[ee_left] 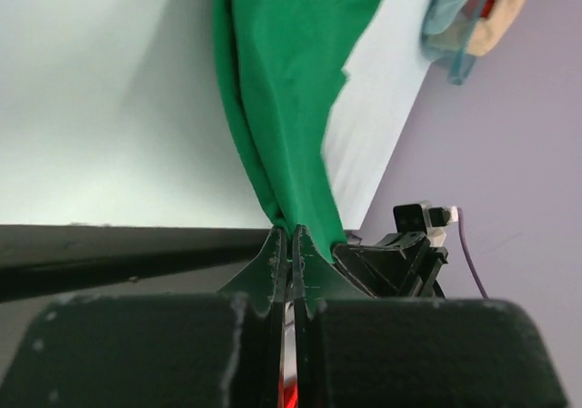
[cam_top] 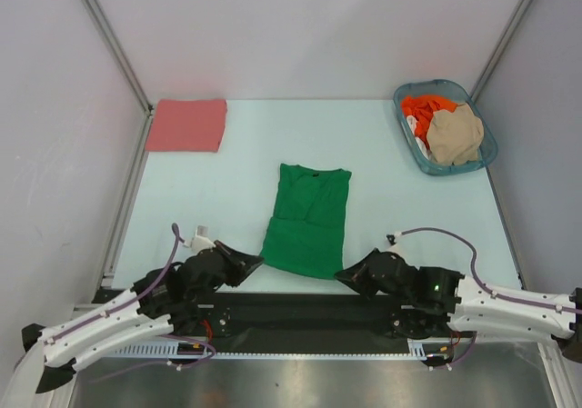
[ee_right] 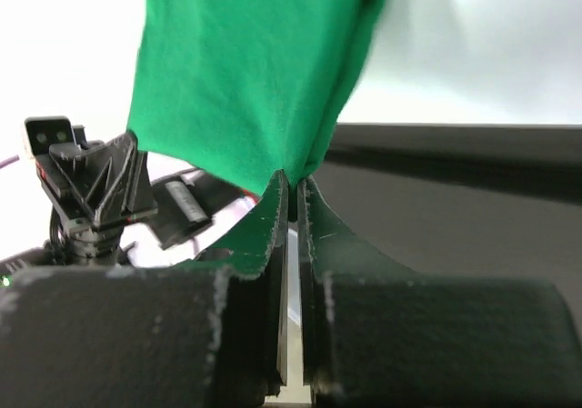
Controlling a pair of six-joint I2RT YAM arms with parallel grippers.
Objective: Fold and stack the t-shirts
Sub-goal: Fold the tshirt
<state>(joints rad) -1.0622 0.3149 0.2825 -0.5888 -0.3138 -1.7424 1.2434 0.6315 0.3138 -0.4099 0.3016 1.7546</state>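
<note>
— where do we have our arms?
— both lie low along the near edge of the worktop point(cam_top: 227, 190), bent inward toward each other. our left gripper point(cam_top: 255, 263) is at the near left corner of the green t-shirt point(cam_top: 306, 219), and our right gripper point(cam_top: 346, 279) is at its near right corner.
— and the jaws?
— pressed together on both sides, each pinching the hem of the green cloth. in the wrist views we see the fabric gathered to a point between the dark tips, then fanning out in soft folds.
— how does the shirt lie?
— in the middle of the worktop, collar pointing away from us. its sides are folded in, so it makes a long narrow shape that widens a little toward the hem. the cloth is thin and matte.
— the others?
— the salmon-pink t-shirt point(cam_top: 187, 124) is a flat folded rectangle at the far left corner. the orange-red t-shirt point(cam_top: 420, 110) and the beige t-shirt point(cam_top: 455, 135) are crumpled together in the blue-grey basket point(cam_top: 492, 150), translucent plastic, at the far right. the beige one is bunched on the nearer side.
</note>
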